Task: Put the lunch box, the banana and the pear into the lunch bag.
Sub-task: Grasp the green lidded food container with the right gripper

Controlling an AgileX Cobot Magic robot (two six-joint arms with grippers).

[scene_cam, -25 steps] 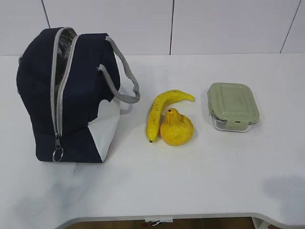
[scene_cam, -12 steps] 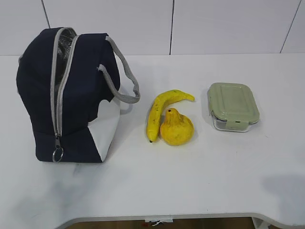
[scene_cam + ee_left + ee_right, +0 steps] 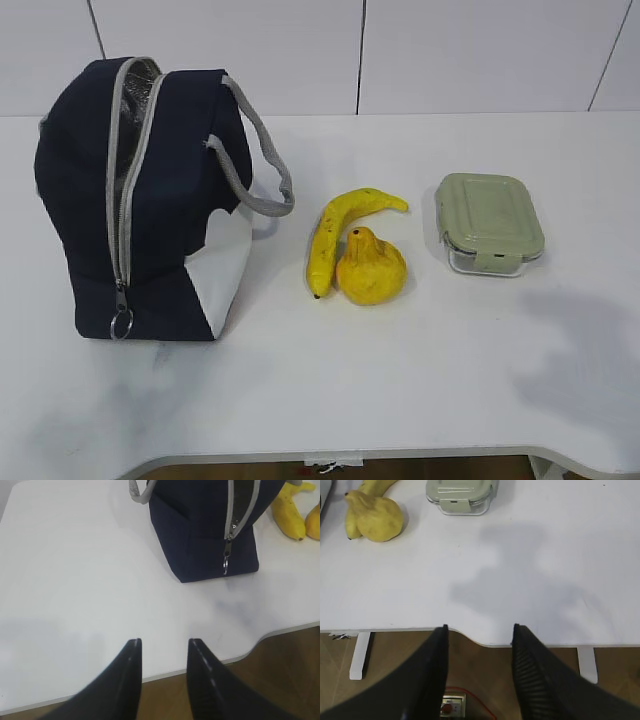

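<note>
The worktop (image 3: 400,380) carried everything. The lunch bag (image 3: 150,200) stood at its left, zipper partly open, its inside hardly visible. The lunch box (image 3: 489,222) sat right, its contents unclear. The banana (image 3: 335,235) touched the pear (image 3: 371,266) mid-table. Only the wrist views showed the left hand (image 3: 164,650) and right hand (image 3: 480,635), both parted, empty, near the worktop's front edge.

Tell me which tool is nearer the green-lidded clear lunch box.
Right. The right tool hangs open over the table's front edge with the green-lidded clear lunch box straight ahead. The left tool sits in front of the navy fabric lunch bag, with the box out of its view.
</note>
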